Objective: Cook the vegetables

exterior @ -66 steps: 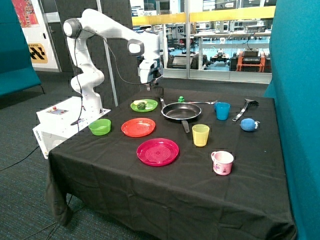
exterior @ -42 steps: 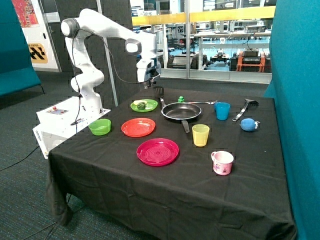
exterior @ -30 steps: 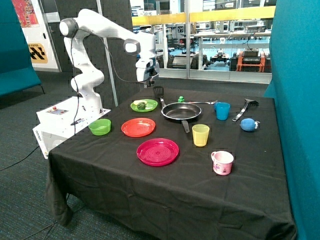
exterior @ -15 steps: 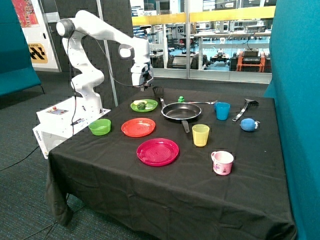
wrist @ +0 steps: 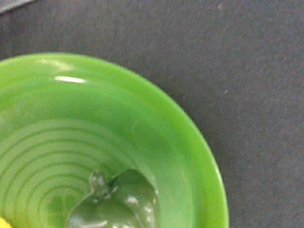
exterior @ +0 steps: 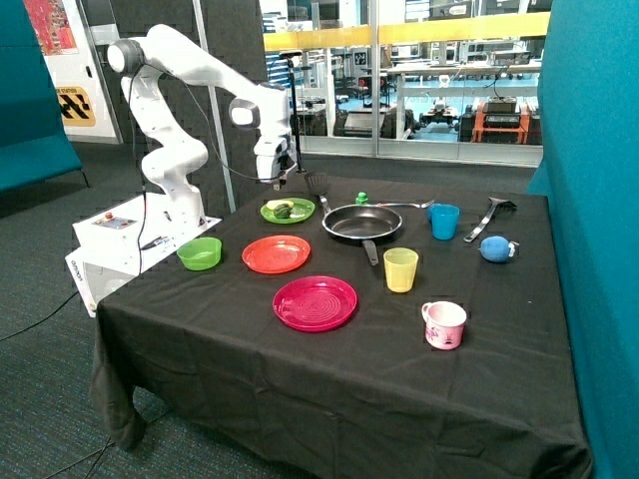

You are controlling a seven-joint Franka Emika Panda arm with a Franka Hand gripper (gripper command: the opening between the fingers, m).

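Note:
The vegetables lie on a small green plate (exterior: pixel 299 213) beside the black frying pan (exterior: pixel 361 223): a dark green rounded piece (exterior: pixel 284 211) and a pale yellow piece (exterior: pixel 274 205). My gripper (exterior: pixel 276 181) hangs a little above the plate's far edge and holds nothing that I can see. In the wrist view the green plate (wrist: pixel 156 133) fills the lower left of the picture, with the dark green piece (wrist: pixel 118 202) on it and a sliver of the yellow piece (wrist: pixel 3 223) at the edge. The pan holds nothing.
A black spatula (exterior: pixel 318 184) lies between plate and pan. A small green knob (exterior: pixel 361 199) and a fork (exterior: pixel 404 205) sit behind the pan. Also on the table: blue cup (exterior: pixel 445 221), yellow cup (exterior: pixel 400 269), pink mug (exterior: pixel 444 324), orange plate (exterior: pixel 277 253), pink plate (exterior: pixel 315 302), green bowl (exterior: pixel 200 252).
The arm has moved a little left from beside the spatula to above the green plate. Nothing on the table has moved.

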